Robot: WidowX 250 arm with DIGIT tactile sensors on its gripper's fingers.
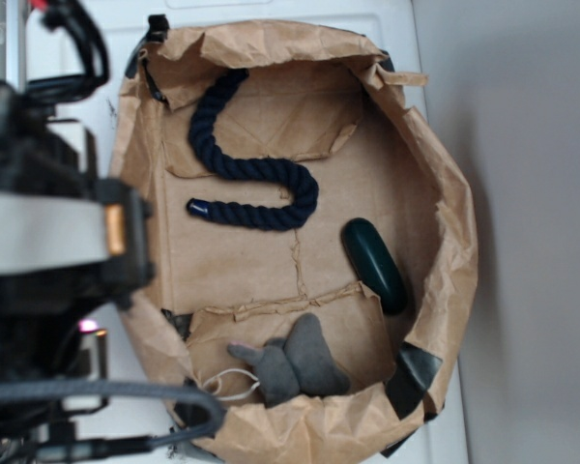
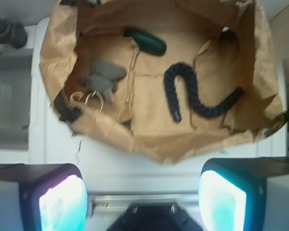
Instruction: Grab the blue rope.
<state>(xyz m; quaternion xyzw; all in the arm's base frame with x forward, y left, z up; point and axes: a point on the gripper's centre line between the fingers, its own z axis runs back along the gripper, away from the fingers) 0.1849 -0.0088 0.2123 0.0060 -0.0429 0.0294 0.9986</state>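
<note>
The blue rope point(image 1: 261, 169) lies in an S-curve on the brown paper floor, in the upper left part of the paper-lined box point(image 1: 456, 222). In the wrist view the blue rope point(image 2: 198, 103) sits right of centre, far beyond the fingers, with one bound end pointing toward the camera. My gripper point(image 2: 142, 195) is open, its two glowing pads point(image 2: 62, 204) wide apart with nothing between them. It hovers outside the box, over the white surface. In the exterior view only the arm's dark body point(image 1: 48, 232) shows at the left; the fingers are not visible there.
A smooth dark green oblong object point(image 1: 375, 263) lies at the box's right side, and a grey plush toy point(image 1: 295, 362) with a white string sits near the lower wall. Crumpled paper walls point(image 2: 149, 144) rise between the gripper and the rope. A white surface point(image 2: 111, 163) surrounds the box.
</note>
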